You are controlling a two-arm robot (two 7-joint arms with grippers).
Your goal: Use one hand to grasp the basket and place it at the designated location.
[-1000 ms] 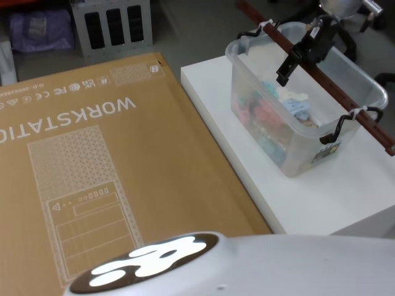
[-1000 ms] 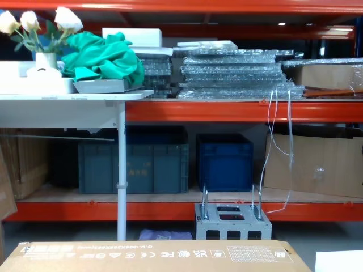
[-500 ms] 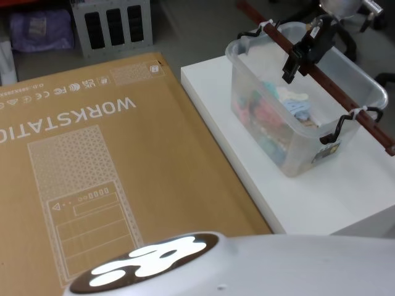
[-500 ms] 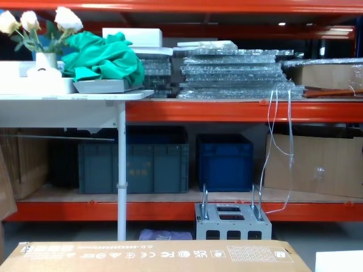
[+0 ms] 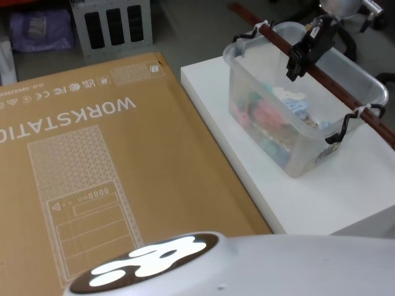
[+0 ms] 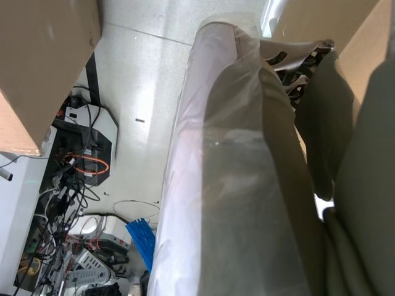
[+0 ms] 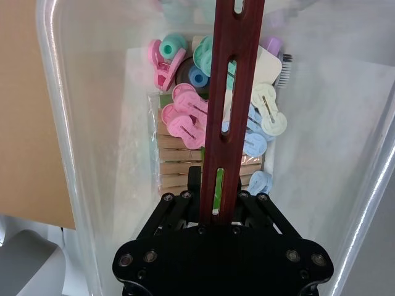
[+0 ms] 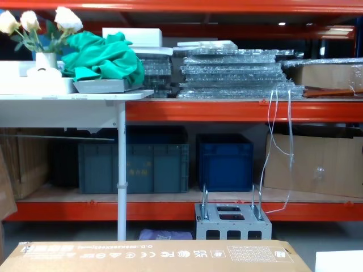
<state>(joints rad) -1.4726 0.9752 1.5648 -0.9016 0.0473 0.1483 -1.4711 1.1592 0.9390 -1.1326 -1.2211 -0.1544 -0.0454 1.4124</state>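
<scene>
right pincer (image 5: 296,65): black, two fingers, comes in over the far side of the white table (image 5: 321,197), clenched on the handle (image 5: 333,87) about midway along the bar
pincer close-up: in the right wrist view the pincer (image 7: 219,198) has one finger on each side of the bar, pressed against it
basket (image 5: 290,139): clear plastic tub, over the far right part of the white table, long side angled to the table's edges; can't tell if its base touches the tabletop
handle: long reddish-brown slotted wooden bar, lies lengthwise over the tub's open top, both ends sticking out past the rim
fixings: white zip tie (image 5: 365,110) and black hook (image 5: 338,133) at the end nearer the table's front; another black hook (image 5: 245,34) at the far end
contents: pastel plastic clips (image 7: 185,117) in pink, teal and blue, on top of a pack of wooden pegs (image 7: 176,163)
cardboard box (image 5: 92,160): big, flat, printed WORKSTATION, right against the table's left edge
grey perforated box (image 8: 232,222): on the floor beyond the table, back to the left
blue crates (image 8: 224,161): bottom rack shelf, farther back behind the table
</scene>
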